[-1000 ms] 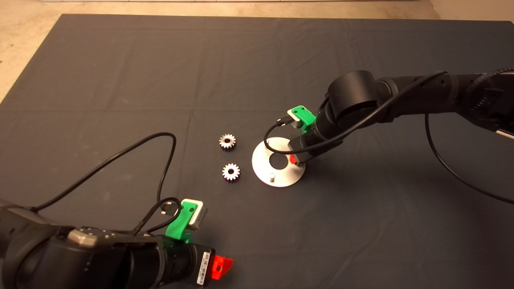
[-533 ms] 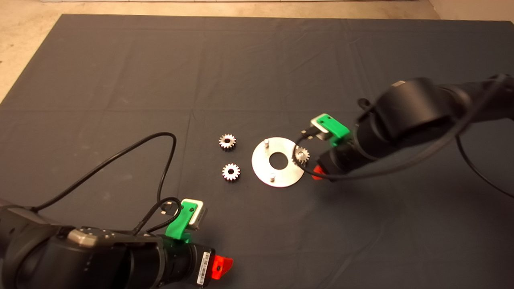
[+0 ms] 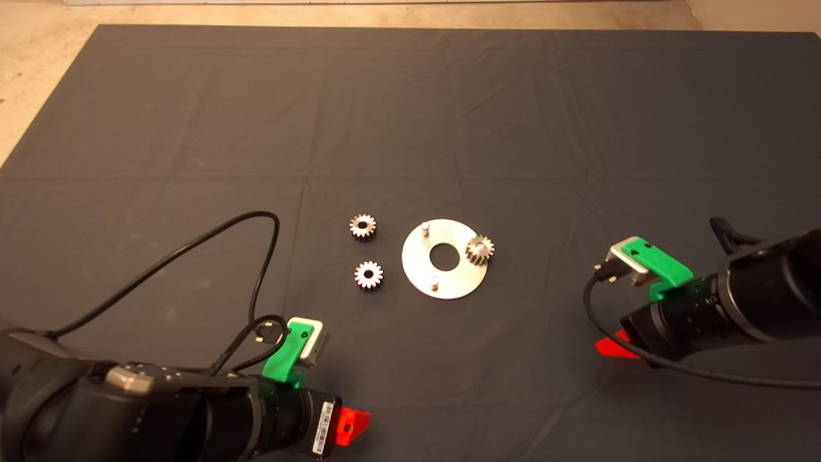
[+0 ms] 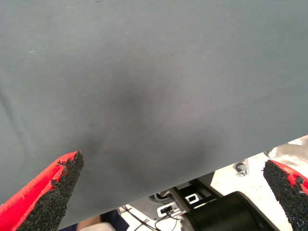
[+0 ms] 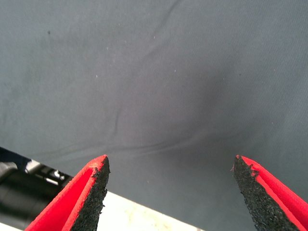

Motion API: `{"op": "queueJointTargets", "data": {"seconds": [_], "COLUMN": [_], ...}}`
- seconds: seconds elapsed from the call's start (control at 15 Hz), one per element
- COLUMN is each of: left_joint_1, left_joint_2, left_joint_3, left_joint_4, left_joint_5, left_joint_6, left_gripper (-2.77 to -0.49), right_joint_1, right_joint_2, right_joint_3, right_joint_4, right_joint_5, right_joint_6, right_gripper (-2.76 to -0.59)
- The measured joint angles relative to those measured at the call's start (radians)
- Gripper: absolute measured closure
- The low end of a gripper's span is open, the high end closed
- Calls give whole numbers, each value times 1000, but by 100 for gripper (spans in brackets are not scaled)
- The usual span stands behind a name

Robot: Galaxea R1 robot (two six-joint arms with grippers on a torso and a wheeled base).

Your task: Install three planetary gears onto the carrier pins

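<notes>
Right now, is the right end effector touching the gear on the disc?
Apart. The head view shows the right end effector at the lower right, with bare mat between it and the gear on the disc.

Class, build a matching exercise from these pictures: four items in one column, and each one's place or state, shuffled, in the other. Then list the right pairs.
1. gear on the disc
2. two loose gears
3. left pincer
4. right pincer

A. open, lower left edge of the mat
B. lying on the mat beside the disc
C. seated on a carrier pin
D. open, right of the disc

Pairs: 1-C, 2-B, 3-A, 4-D
</notes>
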Motion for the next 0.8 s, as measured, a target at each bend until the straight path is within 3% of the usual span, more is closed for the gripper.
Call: {"op": "queueJointTargets", "data": {"seconds": [0.07,0.2,0.4,0.53,0.67,0.8], "left_joint_1": [-7,-46,-131,-173,-196,-202], "left_joint_2": [-7,-9,-50,-74,-84,-87], "left_joint_3": [0,0,0,0,-2,-23], "left_joint_4": [0,-2,-44,-78,-95,-104], "left_joint_5": [0,-1,0,1,0,0], "left_joint_6": [9,82,259,366,422,476], "left_gripper": [-275,-275,-275,-275,-275,-275], "right_joint_1": [-1,-7,-17,-17,-18,-21], "right_joint_2": [-9,-25,-25,-26,-25,-25], "right_joint_3": [2,6,16,18,20,21], "right_joint_4": [0,0,0,0,0,0], "right_joint_5": [1,-2,-2,-2,-2,-2], "right_joint_6": [6,11,17,21,21,24], "right_gripper": [-190,-190,-190,-190,-190,-190]}}
